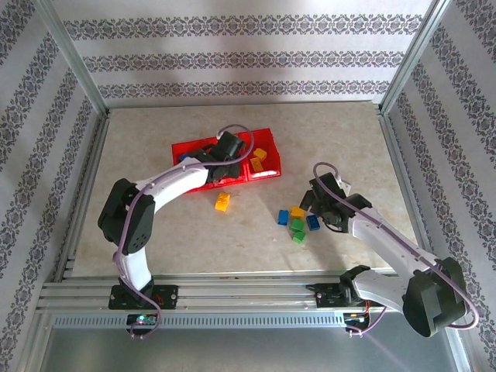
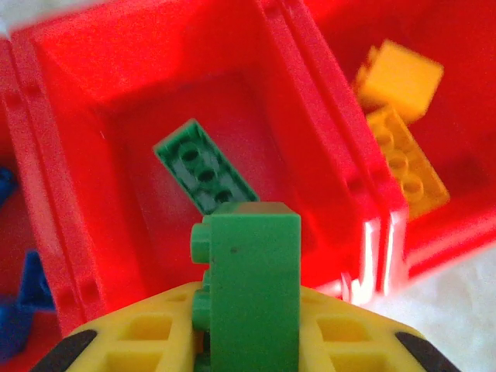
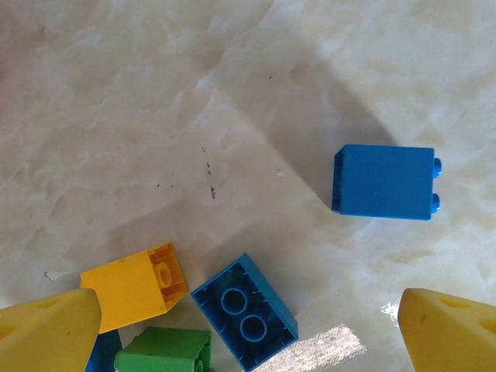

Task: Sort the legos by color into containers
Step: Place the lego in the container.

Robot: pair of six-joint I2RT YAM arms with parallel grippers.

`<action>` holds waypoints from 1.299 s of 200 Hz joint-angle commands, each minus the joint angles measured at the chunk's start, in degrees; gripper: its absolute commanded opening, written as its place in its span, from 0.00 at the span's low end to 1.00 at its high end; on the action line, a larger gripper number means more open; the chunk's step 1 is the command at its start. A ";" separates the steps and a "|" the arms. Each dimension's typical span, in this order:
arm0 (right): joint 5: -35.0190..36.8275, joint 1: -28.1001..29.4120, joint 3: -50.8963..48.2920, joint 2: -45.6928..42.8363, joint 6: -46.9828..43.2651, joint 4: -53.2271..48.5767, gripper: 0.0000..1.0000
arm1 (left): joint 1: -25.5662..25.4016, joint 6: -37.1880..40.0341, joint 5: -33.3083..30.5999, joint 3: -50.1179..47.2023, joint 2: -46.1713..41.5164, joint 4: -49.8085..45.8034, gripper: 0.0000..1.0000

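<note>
The bench (image 1: 256, 240) holds a long red tray (image 1: 266, 175) at the far side. It has three boxes in a row. A little pile of bricks lies well apart from it, to the right and nearer the arms.

The left claw (image 1: 225, 151) hangs over the tray. It is clamped on a green brick (image 2: 254, 279). That brick sticks out long-ways from the claw, pointing into the middle box (image 2: 85, 155). This is what matters most for the next move, I think. The middle box is right under the held brick, and a long green brick (image 2: 205, 170) already lies slanted on its floor. So the claw most likely just has to let go here.

The right claw (image 1: 319, 203) hangs over the pile with its fingers wide apart and nothing in it. It is the arm nearer the loose bricks. One yellow brick (image 1: 223, 201) lies alone on the bench between the tray and the pile.

The top view tells where the tray and the pile lie. The left wrist view tells which box is under the held brick. It also shows yellow bricks (image 2: 407, 167) in the box to the right and blue ones (image 2: 19, 310) in the box to the left. In the right wrist view a blue brick (image 3: 244, 310) lies studs-down and slanted between the fingers. Another blue brick (image 3: 384, 182) lies on its side farther off.
</note>
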 commanded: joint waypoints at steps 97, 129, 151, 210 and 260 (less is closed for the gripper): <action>-1.45 5.98 6.34 9.28 -1.27 1.85 0.93 | 5.78 1.59 -0.41 11.36 10.13 -3.48 0.29; -3.21 6.33 7.48 12.16 -1.53 2.34 0.88 | 6.23 1.19 0.31 11.75 10.81 -3.22 0.39; -4.12 6.64 8.06 13.69 -1.72 2.72 0.86 | 6.25 1.02 0.58 11.73 10.63 -3.13 0.44; -5.29 7.48 8.80 14.98 -2.02 3.09 0.83 | 6.19 -0.16 2.78 8.77 6.09 -1.62 0.45; -5.72 6.78 10.19 16.65 -1.96 0.62 0.74 | 6.19 -2.01 5.69 2.21 -1.85 2.77 0.61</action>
